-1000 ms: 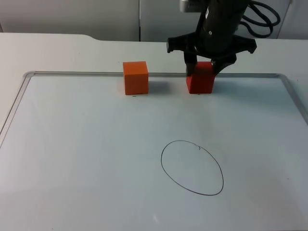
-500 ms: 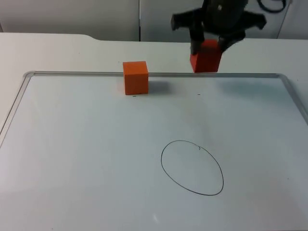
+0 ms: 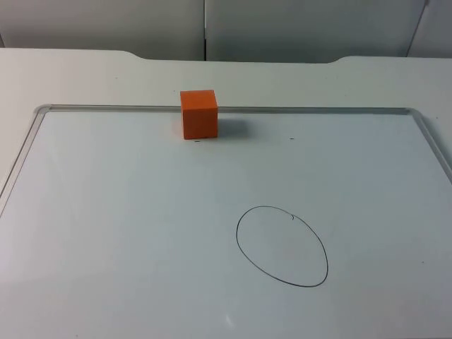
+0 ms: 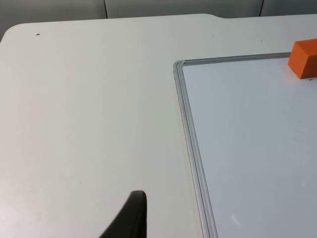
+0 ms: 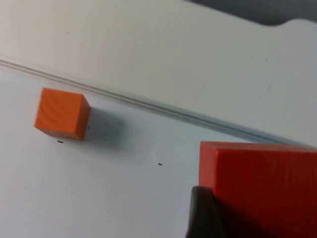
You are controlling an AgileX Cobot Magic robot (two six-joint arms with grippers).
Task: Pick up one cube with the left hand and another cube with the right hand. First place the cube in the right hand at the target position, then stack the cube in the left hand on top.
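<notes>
An orange cube [image 3: 198,113] sits on the whiteboard [image 3: 106,233] against its far frame; it also appears as the orange cube [image 4: 304,58] in the left wrist view and the orange cube [image 5: 62,113] in the right wrist view. My right gripper [image 5: 257,220] is shut on a red cube [image 5: 257,173] and holds it in the air above the board's far edge, with one black fingertip [image 5: 203,213] pressed to the cube's side. A hand-drawn oval [image 3: 282,246] marks the target on the board. My left gripper's fingertip [image 4: 130,218] hangs over the bare table, left of the board's corner.
The whiteboard's metal frame [image 4: 190,144] runs along its left edge, with white table top [image 4: 89,109] beyond it. The grey partition wall [image 3: 212,28] closes the far side.
My right gripper has lifted the red cube off the board's far edge and carried it up and out of the top view. The orange cube has not moved.
</notes>
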